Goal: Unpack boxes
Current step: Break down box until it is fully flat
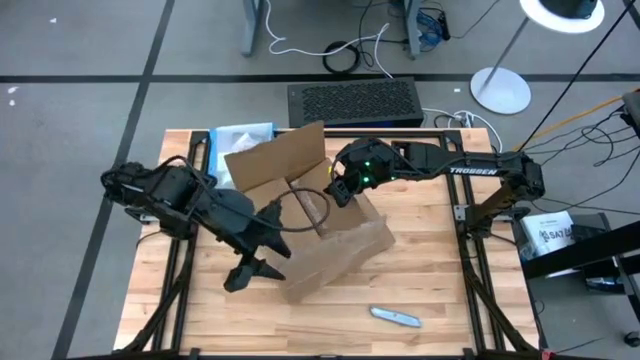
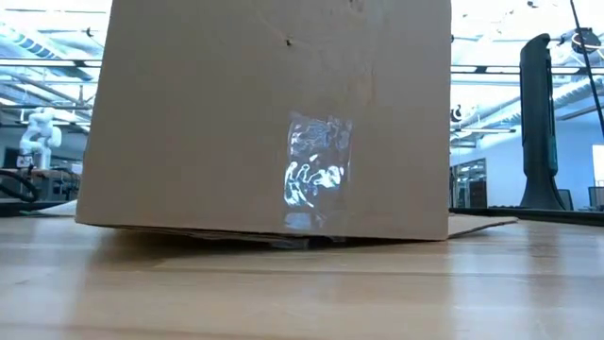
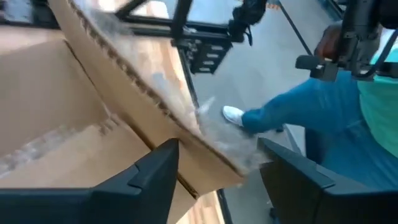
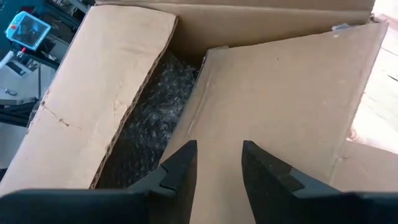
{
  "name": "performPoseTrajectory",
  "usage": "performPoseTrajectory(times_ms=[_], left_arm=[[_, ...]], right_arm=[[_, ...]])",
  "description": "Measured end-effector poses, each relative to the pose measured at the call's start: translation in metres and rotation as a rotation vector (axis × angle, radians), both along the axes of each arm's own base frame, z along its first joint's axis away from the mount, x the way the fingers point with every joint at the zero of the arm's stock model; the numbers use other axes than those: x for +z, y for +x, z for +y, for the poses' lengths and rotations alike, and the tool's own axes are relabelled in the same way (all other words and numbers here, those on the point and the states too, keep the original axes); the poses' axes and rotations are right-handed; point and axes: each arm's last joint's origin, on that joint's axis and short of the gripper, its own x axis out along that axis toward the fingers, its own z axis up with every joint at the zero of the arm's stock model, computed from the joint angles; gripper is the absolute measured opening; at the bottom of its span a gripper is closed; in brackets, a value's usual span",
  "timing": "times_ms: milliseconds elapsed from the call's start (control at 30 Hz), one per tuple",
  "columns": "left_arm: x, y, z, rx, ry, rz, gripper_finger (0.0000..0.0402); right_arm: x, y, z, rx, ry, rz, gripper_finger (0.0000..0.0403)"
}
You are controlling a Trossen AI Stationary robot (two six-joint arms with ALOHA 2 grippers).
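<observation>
1. Box [image 1: 320, 235] of brown corrugated cardboard sits mid-table, flaps raised, a glossy tape strip on its side.
2. Left of it, my left gripper [image 1: 255, 270] hovers at the box's near corner, fingers spread around a flap edge without pinching.
3. Bubble wrap [image 4: 152, 118] lies crinkled inside.
4. My right gripper [image 1: 340, 190] hangs over the opening, fingers parted, empty.
5. Rightward, a grey utility knife [image 1: 396, 317] lies on the wood.

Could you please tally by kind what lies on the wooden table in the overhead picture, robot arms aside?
Cardboard box: 1
Clear plastic pouch: 1
Utility knife: 1
Total: 3
</observation>
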Motion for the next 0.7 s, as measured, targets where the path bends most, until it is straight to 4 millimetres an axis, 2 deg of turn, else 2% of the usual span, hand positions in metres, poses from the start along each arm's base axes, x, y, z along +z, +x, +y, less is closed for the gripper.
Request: performPoseTrajectory(times_ms=[300,400,533,633,700], left_arm=[[-0.024,0.037,-0.012,-0.207,-0.155,0.111,0.0148],[-0.026,0.046,-0.017,-0.273,-0.239,0.116,0.0142],[-0.017,0.05,-0.021,-0.303,-0.33,0.064,0.0141],[-0.017,0.051,-0.019,-0.275,-0.318,0.066,0.0141],[-0.025,0.056,-0.016,-0.233,-0.296,0.111,0.014]], right_arm=[[0.0,-0.001,-0.004,-0.023,0.016,0.002,0.0118],[0.0,-0.001,-0.005,-0.027,0.016,0.006,0.0118],[-0.001,-0.002,-0.006,-0.047,0.009,0.015,0.0118],[-0.001,-0.001,-0.006,-0.058,0.011,0.013,0.0118],[0.0,-0.001,-0.006,-0.064,0.006,0.005,0.0118]])
